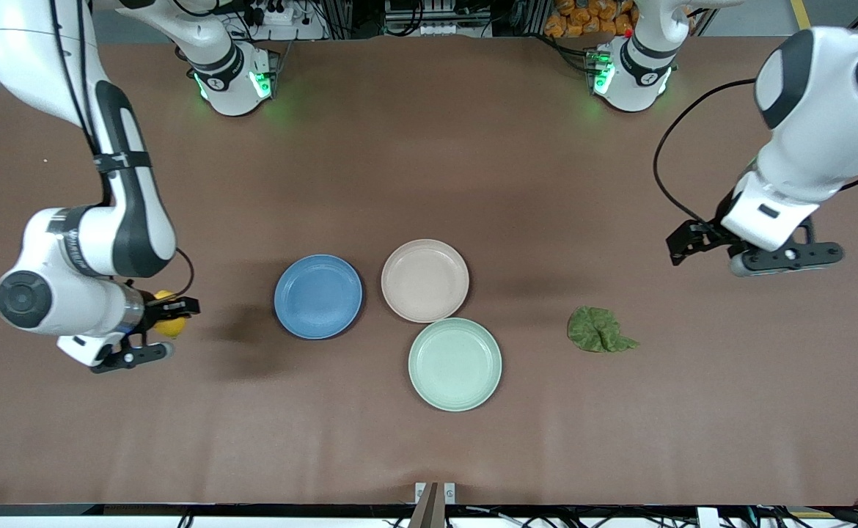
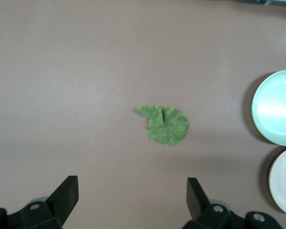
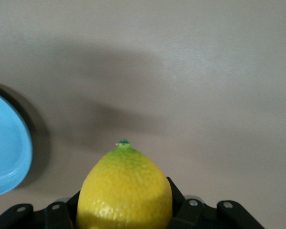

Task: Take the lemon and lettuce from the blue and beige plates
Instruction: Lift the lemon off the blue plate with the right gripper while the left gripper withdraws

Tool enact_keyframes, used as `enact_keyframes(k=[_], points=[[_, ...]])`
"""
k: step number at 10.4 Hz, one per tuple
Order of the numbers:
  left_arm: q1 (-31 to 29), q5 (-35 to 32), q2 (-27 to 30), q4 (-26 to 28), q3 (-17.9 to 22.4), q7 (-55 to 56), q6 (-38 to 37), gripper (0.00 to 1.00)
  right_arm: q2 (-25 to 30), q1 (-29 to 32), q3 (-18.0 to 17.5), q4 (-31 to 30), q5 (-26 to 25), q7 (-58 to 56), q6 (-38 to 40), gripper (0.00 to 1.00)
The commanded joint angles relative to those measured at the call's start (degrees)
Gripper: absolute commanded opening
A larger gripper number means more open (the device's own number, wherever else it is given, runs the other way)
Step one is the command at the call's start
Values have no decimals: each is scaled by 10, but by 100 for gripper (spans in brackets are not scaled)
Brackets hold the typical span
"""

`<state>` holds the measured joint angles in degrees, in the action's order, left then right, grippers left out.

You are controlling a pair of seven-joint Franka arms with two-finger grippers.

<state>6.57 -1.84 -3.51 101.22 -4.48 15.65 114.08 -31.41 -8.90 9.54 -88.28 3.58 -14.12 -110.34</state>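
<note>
My right gripper [image 1: 172, 314] is shut on the yellow lemon [image 1: 170, 324] and holds it over bare table at the right arm's end, beside the blue plate [image 1: 318, 296]. The right wrist view shows the lemon [image 3: 125, 188] between the fingers of the right gripper [image 3: 124, 207], with the blue plate's rim [image 3: 7, 152] beside it. The lettuce [image 1: 599, 330] lies flat on the table toward the left arm's end. My left gripper [image 1: 686, 242] is open and empty over bare table; in its wrist view [image 2: 132, 200] the lettuce [image 2: 166, 125] lies apart from the fingers. The beige plate [image 1: 424, 280] is empty.
A pale mint-green plate [image 1: 455, 364] sits empty, nearer to the front camera than the beige plate and touching it. It also shows in the left wrist view [image 2: 276, 107], next to the beige plate [image 2: 283, 183]. Brown table surface surrounds everything.
</note>
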Motion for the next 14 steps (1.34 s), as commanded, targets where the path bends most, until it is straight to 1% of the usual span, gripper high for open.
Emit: enact_keyframes(k=[1,2,3,4,5,6,8,10,11,12,13,14], points=[[-2,4,-1,-54,0,-22,-58,100,33,23,-6,-19,-13,-13,-7,29],[-2,4,-1,-72,-1,-34,-85,100,46,36,-6,-33,-13,-13,-15,28],[-2,3,-2,-89,-1,-58,-107,100,75,35,-2,-76,-14,-13,-46,27],[-2,2,-4,-108,-2,-81,-136,100,106,28,16,-134,-14,-11,-98,27],[-2,3,-7,-142,-1,-85,-181,100,126,18,35,-180,-13,-11,-143,27],[-1,2,-6,-154,-1,-85,-209,100,137,13,48,-208,-12,-11,-162,27],[-2,9,-4,-160,-5,-85,-235,100,158,13,57,-258,-9,-12,-199,27],[-2,11,-4,-196,-6,-85,-267,100,166,13,57,-318,-5,-11,-265,27],[0,10,-2,-197,-6,-85,-267,100,166,13,56,-333,-4,-6,-277,27],[0,8,2,-197,-5,-86,-267,100,166,12,56,-357,-1,-6,-306,27],[0,8,3,-197,-12,-86,-267,100,165,12,55,-386,8,-6,-346,27],[0,8,2,-201,-20,-86,-267,100,161,9,54,-397,15,-5,-364,27]])
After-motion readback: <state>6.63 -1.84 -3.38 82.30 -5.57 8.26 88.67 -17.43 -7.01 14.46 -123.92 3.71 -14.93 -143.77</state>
